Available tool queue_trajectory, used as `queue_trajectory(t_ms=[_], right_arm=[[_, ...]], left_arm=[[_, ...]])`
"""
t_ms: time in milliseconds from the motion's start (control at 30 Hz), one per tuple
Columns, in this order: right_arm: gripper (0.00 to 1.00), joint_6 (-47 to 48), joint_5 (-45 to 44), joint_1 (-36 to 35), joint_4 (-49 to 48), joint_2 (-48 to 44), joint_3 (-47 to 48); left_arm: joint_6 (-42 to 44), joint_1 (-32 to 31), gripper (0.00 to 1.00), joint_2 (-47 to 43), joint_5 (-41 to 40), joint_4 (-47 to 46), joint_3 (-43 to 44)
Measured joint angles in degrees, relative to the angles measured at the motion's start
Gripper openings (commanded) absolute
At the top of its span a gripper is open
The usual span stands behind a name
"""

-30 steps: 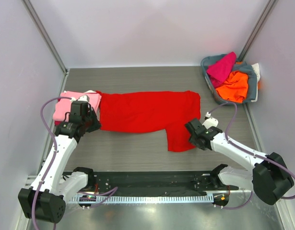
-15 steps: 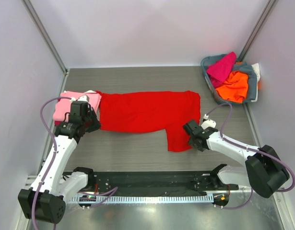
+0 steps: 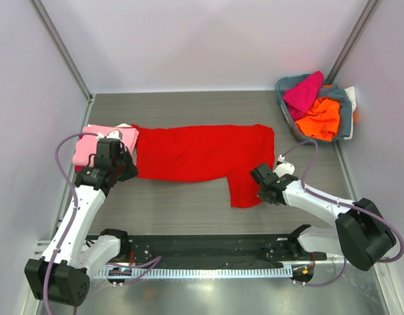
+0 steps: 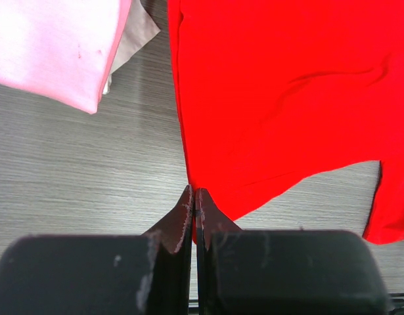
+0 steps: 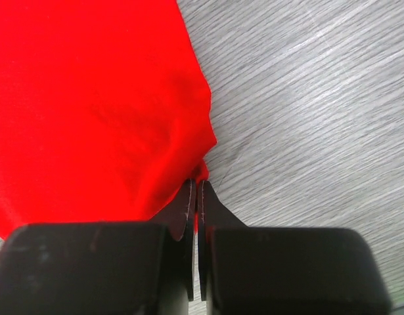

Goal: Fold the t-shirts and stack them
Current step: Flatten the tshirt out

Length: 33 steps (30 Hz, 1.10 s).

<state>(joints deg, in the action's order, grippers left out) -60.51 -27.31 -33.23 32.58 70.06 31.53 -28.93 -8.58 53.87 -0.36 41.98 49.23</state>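
A bright red t-shirt (image 3: 202,154) lies spread across the middle of the table, one part hanging toward the near side at its right end. My left gripper (image 3: 127,172) is shut on the shirt's near left corner (image 4: 196,190). My right gripper (image 3: 257,186) is shut on the right edge of the shirt's near part (image 5: 200,172). A folded pink t-shirt (image 3: 100,139) with a paler one under it lies at the far left, just beyond the left gripper. Magenta, orange and white t-shirts fill the grey-blue basket (image 3: 346,121).
The basket stands at the back right corner against the right wall. Metal frame posts run along both side walls. The black rail carrying the arm bases lines the near edge of the table.
My right gripper has edged left onto the red shirt's right edge and closed on it. The left arm has not moved.
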Motion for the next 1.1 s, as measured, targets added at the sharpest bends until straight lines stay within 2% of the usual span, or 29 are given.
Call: queue_trajectory(t_ms=[200,467,667,833,1000,1100], right_arm=[[0.01,1.8,-0.1,0.0,1.5,-2.9,-0.5],[0.01,6.8,-1.0,0.1,6.7,-14.8,2.9],[0.01,10.8,-5.0,0.1,6.6,-26.0,11.4],[0.01,17.1,-7.7,0.1,5.2,-25.9,21.6],[0.01,24.5,-6.9,0.1,3.7,-21.4,36.0],[0.01,28.9,-5.4,0.1,3.3,-22.0,43.3]], left_arm=[[0.0,0.0,0.0,0.0,0.0,0.0,0.0],[0.0,0.0,0.0,0.5,0.7,0.0,0.0],[0.0,0.0,0.0,0.8,1.2,0.0,0.0],[-1.5,0.0,0.0,1.5,1.3,1.2,2.1],[-5.0,0.0,0.01,1.6,2.0,2.9,11.8],[-7.3,0.0,0.0,-0.1,2.0,2.9,19.2]])
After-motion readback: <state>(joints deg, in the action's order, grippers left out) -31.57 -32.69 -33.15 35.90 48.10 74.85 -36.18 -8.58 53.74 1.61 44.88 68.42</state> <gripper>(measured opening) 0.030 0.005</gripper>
